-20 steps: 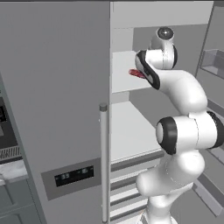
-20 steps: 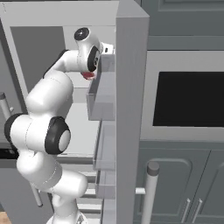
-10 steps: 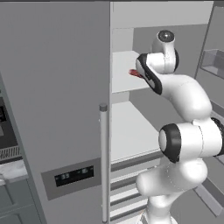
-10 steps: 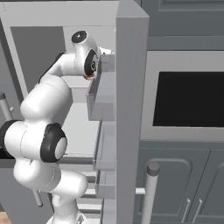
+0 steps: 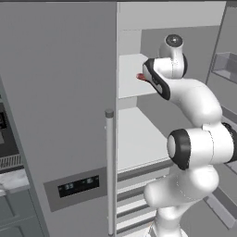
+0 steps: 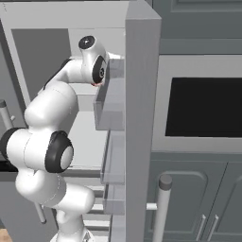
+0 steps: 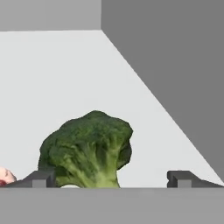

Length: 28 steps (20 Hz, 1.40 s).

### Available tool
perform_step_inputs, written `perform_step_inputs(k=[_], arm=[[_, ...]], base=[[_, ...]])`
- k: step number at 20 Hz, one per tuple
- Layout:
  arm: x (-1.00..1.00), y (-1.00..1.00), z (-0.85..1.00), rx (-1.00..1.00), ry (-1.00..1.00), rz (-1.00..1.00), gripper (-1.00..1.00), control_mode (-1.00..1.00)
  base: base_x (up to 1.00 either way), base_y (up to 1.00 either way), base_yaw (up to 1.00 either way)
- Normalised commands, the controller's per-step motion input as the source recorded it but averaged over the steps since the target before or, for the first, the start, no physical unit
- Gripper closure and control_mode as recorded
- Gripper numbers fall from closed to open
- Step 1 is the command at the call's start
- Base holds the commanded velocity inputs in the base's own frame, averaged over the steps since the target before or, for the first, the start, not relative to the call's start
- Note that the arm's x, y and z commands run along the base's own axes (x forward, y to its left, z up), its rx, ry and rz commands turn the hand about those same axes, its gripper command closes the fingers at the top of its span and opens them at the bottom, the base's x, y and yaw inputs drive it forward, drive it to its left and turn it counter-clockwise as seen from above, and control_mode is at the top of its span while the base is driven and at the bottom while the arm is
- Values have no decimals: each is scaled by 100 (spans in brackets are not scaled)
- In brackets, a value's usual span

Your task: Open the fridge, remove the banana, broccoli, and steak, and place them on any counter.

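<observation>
The grey fridge (image 5: 60, 92) has its right door (image 6: 142, 118) swung open, and my arm reaches onto the upper shelf (image 5: 132, 69). In the hand view the dark green broccoli (image 7: 87, 151) stands on the white shelf floor, close in front of my open gripper (image 7: 111, 178), left of centre between the two finger tips and untouched. The red steak (image 7: 5, 176) peeks in at the lower left edge beside the left tip; it also shows beside my hand as a red spot (image 5: 140, 77) (image 6: 97, 84). The banana is out of view. A strip of counter (image 5: 11, 179) lies at the far left.
The fridge's side wall (image 7: 175, 78) runs close on the right of the hand. Clear door bins (image 6: 111, 101) (image 5: 227, 65) hang on the open door beside the arm. A dark oven window (image 6: 203, 106) and grey cabinets (image 6: 203, 203) stand to the right. Drawers (image 5: 134, 194) fill the lower fridge.
The elbow has dropped slightly while the hand stays at the upper shelf. The jaws remain open and nothing has been picked up.
</observation>
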Motion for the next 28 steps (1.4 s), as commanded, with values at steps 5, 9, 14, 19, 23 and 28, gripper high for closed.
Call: perform_step_inputs(k=[5,9,14,19,23,28], arm=[[-3,0,-100,0,12,0,-100,-100],[10,0,-83,0,5,2,100,-100],[0,0,-33,0,-4,4,100,-100],[-39,0,2,0,-30,1,100,-100],[-94,-1,16,-1,-35,0,100,-100],[-100,1,59,0,-19,0,100,-100]], base=[[0,0,0],[0,0,0],[0,0,0],[0,0,0],[0,0,0],[0,0,0]])
